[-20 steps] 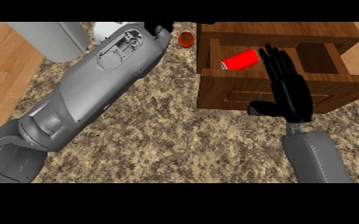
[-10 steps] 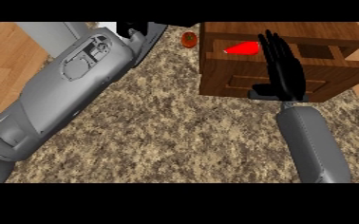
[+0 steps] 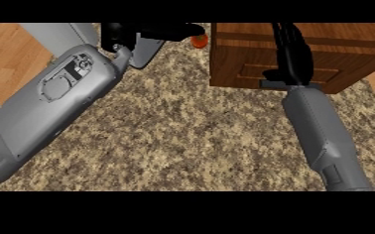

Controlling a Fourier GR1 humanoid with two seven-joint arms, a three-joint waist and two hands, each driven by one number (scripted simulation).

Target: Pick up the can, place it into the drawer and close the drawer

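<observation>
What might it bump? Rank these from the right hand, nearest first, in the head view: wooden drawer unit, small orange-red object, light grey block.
From the right hand:
1. The wooden drawer unit: upper right, the hand lies against its front.
2. The small orange-red object: just left of the unit's corner.
3. The light grey block: far upper left.
</observation>
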